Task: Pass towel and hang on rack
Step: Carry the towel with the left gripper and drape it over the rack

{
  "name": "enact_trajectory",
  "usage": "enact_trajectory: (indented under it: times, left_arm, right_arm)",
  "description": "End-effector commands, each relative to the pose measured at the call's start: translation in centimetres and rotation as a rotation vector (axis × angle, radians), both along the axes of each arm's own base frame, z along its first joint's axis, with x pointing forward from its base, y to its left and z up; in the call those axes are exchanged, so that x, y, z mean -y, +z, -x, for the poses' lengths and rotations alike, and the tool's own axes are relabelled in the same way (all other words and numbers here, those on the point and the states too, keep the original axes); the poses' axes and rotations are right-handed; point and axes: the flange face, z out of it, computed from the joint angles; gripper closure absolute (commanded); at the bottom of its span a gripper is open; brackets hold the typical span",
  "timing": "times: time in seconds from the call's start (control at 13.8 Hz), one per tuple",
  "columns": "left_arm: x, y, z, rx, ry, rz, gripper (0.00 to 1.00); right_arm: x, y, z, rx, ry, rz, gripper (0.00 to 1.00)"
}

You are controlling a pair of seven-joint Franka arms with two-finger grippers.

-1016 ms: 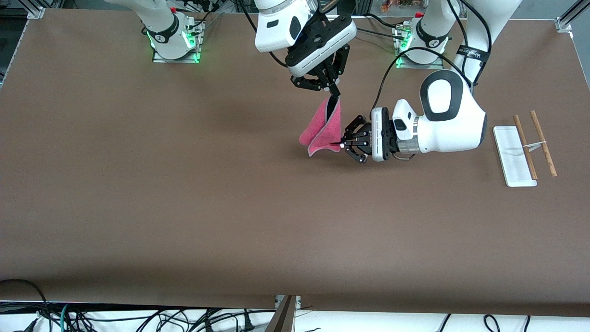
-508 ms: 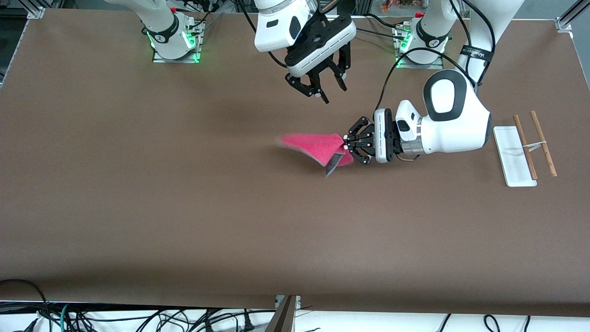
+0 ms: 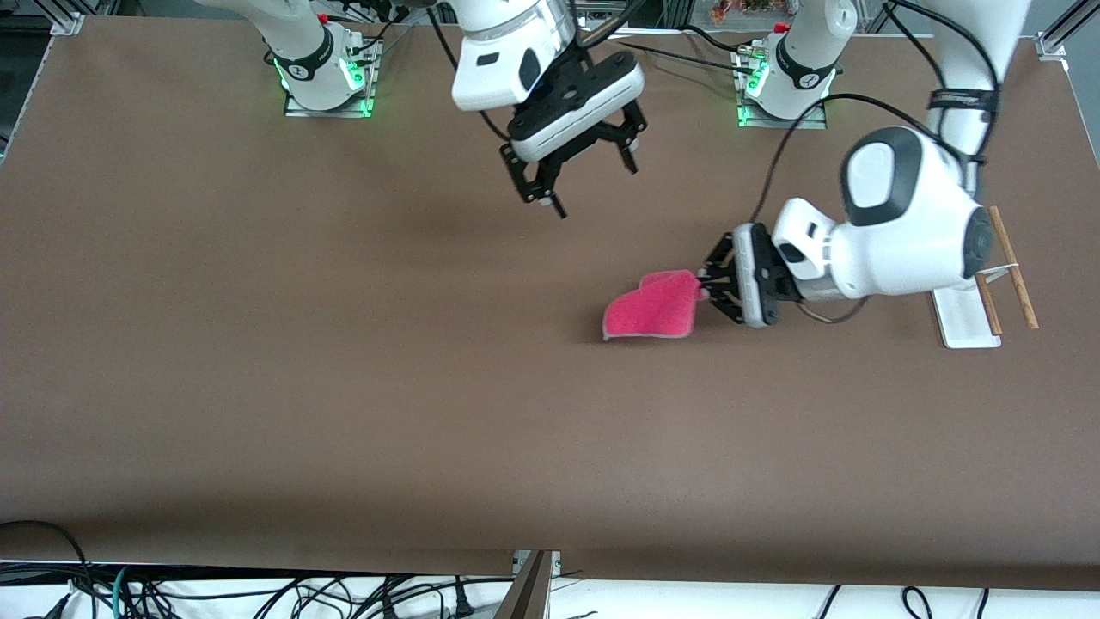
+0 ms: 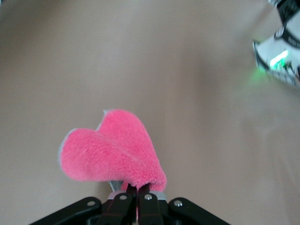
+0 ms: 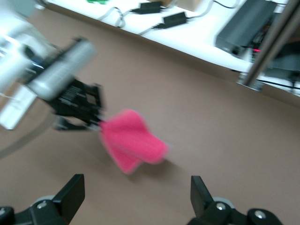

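Observation:
The pink-red towel (image 3: 650,306) hangs folded from my left gripper (image 3: 706,290), which is shut on one edge and holds it over the middle of the table. In the left wrist view the towel (image 4: 112,152) bulges out from the closed fingertips (image 4: 137,190). My right gripper (image 3: 589,178) is open and empty, up in the air over the table near the robots' bases; its view shows the towel (image 5: 132,146) and the left gripper (image 5: 101,123) farther off. The rack (image 3: 1001,273), white base with two brown rods, stands toward the left arm's end, partly hidden by the left arm.
The two arm bases (image 3: 326,73) (image 3: 782,82) with green lights stand along the table edge by the robots. Cables and power bricks lie off the table edge nearest the front camera (image 3: 258,593).
The right gripper let go of the towel, opened and moved slightly toward the front camera. The left gripper carried the towel toward the rack, and the towel swung down to hang from it.

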Motion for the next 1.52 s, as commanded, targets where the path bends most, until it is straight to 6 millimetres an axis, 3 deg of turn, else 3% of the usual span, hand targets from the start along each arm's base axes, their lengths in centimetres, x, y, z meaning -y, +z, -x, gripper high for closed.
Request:
enact_trajectory:
  times: [0.0,0.15,0.51,0.87,1.09,1.23,1.45]
  left_arm:
    - [-6.2,-0.8,-2.2,-0.065,-0.008,-0.095,1.0]
    - [-11.3,-1.9,-2.2,-0.117,0.004,-0.195,1.0]
    - [-26.3,-4.5,-1.1,-0.2,0.113,-0.439,1.0]
    - [-38.1,-4.8,2.5,-0.318,0.291,-0.601,1.0]
    - [-43.8,-4.8,5.1,-0.379,0.377,-0.657,1.0]
    - [-46.0,-4.7,6.2,-0.398,0.397,-0.705,1.0]
    - [-49.8,-4.9,8.2,-0.427,0.44,-0.735,1.0]
  right_arm:
    - [3.1,-0.3,-2.1,-0.008,-0.055,0.099,0.0]
    - [5.3,-0.9,-3.4,-0.017,-0.101,0.173,0.0]
    - [9.7,-1.0,-6.0,0.005,-0.112,0.293,0.0]
    - [17.1,-1.5,-10.4,-0.027,-0.221,0.341,0.0]
    - [23.0,-1.7,-13.3,-0.044,-0.297,0.34,0.0]
    - [26.8,-1.6,-14.7,-0.057,-0.33,0.35,0.0]
    - [34.6,-1.1,-15.7,-0.079,-0.335,0.374,0.0]
